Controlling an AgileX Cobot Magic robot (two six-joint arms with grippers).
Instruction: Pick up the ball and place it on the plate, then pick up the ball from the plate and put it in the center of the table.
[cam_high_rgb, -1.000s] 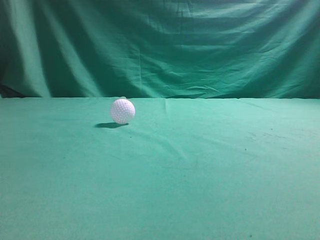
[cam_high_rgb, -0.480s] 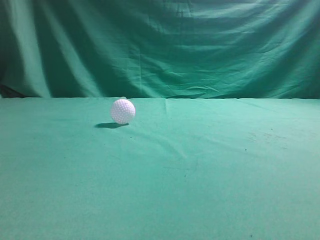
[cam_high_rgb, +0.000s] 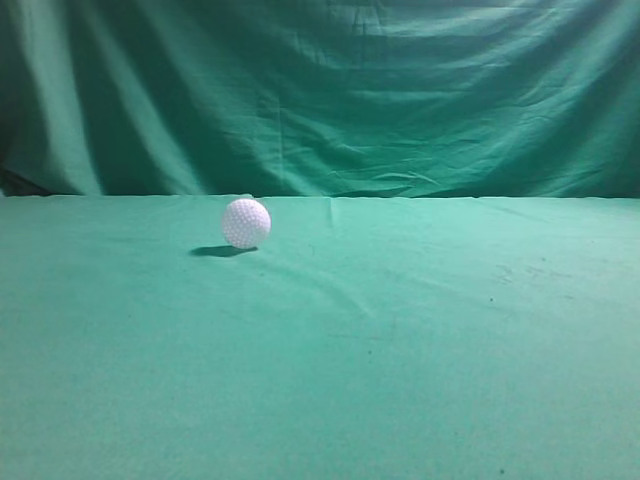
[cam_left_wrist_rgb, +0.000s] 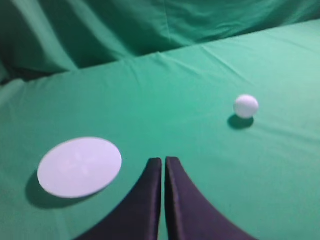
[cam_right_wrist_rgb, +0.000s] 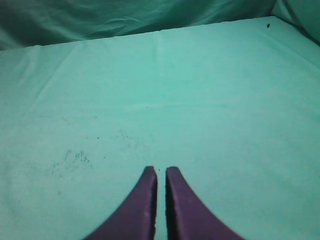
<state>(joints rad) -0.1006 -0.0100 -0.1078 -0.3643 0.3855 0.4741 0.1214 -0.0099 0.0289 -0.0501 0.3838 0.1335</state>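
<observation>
On the worktop (cam_high_rgb: 400, 340), exterior view: one ball (cam_high_rgb: 245, 222), white and dimpled, lay left of centre toward the far edge, resting on the green cloth with a small shadow to its left; a draped green curtain (cam_high_rgb: 330, 95) hung behind. No arm appeared in this view. Left wrist view: left end effector (cam_left_wrist_rgb: 164, 162), dark, its two fingertips drawn nearly together with only a thin slit between them, gripping nothing, held above the cloth. The ball sat to the upper right of the tips, well apart from them. One plate (cam_left_wrist_rgb: 79, 166), white, round and flat, lay on the cloth to the left of the fingers, bare, well apart from the ball. Right wrist view: right end effector (cam_right_wrist_rgb: 161, 172), dark, its fingertips likewise almost meeting, gripping nothing, over green cloth with faint dark specks to the left; neither ball nor plate showed in this view.
</observation>
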